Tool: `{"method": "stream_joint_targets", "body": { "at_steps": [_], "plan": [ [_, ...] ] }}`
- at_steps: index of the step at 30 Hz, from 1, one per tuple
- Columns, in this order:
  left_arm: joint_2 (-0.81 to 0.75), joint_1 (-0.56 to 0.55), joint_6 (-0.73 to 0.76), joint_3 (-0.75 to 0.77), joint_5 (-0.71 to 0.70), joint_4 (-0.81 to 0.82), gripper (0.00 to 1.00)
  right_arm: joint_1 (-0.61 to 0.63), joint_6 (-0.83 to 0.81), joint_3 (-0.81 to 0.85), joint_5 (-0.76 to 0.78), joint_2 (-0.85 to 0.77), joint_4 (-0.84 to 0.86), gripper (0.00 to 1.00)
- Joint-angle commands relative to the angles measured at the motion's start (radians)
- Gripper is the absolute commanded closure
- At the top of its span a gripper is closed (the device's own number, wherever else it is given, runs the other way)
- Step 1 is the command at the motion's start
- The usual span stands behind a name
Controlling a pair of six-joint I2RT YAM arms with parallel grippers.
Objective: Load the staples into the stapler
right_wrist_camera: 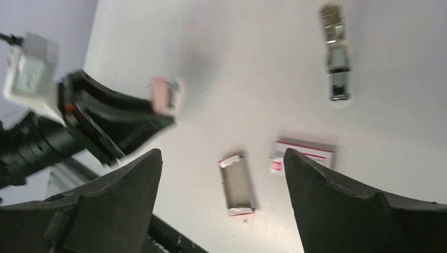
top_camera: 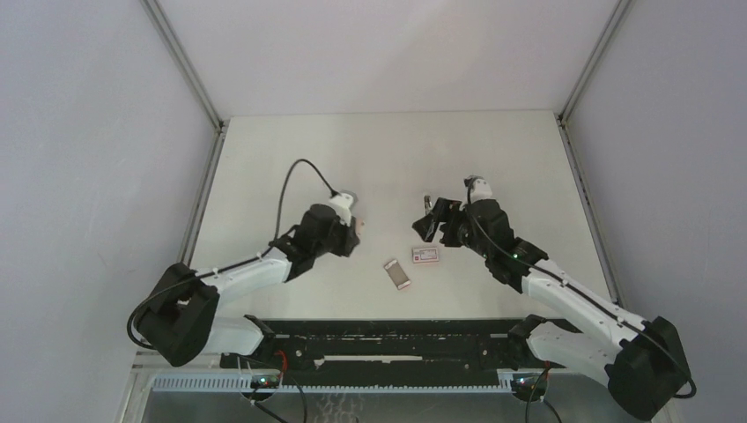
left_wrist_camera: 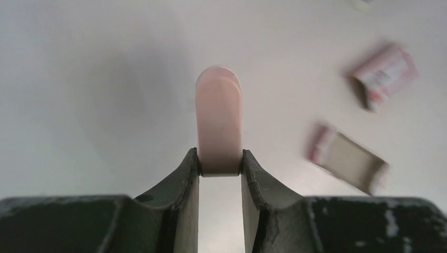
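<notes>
Top view, near to far.

Tray (top_camera: 398, 274) lies closest to the bases and looks empty in the right wrist view. Carton (top_camera: 425, 255) is just beside it at its 1 o'clock, not touching. Both sit on the near side of the gap between the two grippers.

Left gripper (top_camera: 351, 227) pinches the stapler (left_wrist_camera: 219, 121) by one end, pink body sticking straight out past the fingertips. Right gripper (top_camera: 429, 220) is spread wide, nothing between its fingers (right_wrist_camera: 121, 205). From it: stapler at 9 o'clock, carton at 6, tray at 7.

Open stapler: silvery magazine on a rounded pale base, lying on the table (top_camera: 388, 150), not in the tray. Seen best in the right wrist view, at about 1 o'clock from the gripper's gap, beyond the carton. Long axis runs roughly 12–6 in that view. Can just pick it out in the top view, and the left wrist view barely shows it. My read: right arm is the nearer one.

Next move, as I judge it: right goes out toward 1 o'clock and comes down with fingers across the open stapler's short side.

Room: bare table all round the open stapler. Far half of the table is open, walls well apart.
</notes>
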Motion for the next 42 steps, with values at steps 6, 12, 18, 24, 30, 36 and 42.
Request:
{"method": "stream_joint_targets", "body": {
  "at_steps": [6, 12, 18, 24, 30, 36, 42],
  "plan": [
    [0.080, 0.260, -0.054, 0.121, -0.174, -0.164, 1.00, -0.062, -0.132, 0.009, 0.136, -0.120, -0.155, 0.16],
    [0.162, 0.282, -0.045, 0.161, -0.165, -0.194, 1.00, -0.093, -0.135, -0.024, 0.114, -0.138, -0.154, 0.16],
    [0.211, 0.285, -0.048, 0.181, -0.139, -0.204, 0.78, -0.115, -0.141, -0.035, 0.107, -0.133, -0.153, 0.16],
    [0.158, 0.286, -0.048, 0.152, -0.155, -0.178, 0.38, -0.124, -0.187, -0.035, 0.105, -0.096, -0.117, 0.17],
    [-0.079, 0.285, -0.062, 0.016, -0.198, -0.047, 0.24, -0.122, -0.256, 0.010, 0.122, 0.047, -0.080, 0.20],
    [-0.275, 0.286, -0.084, -0.107, -0.220, 0.041, 0.23, -0.076, -0.345, 0.127, 0.220, 0.264, -0.061, 0.24],
    [-0.321, 0.285, -0.094, -0.140, -0.200, 0.044, 0.22, -0.062, -0.388, 0.244, 0.246, 0.477, -0.049, 0.31]
  ]
}}
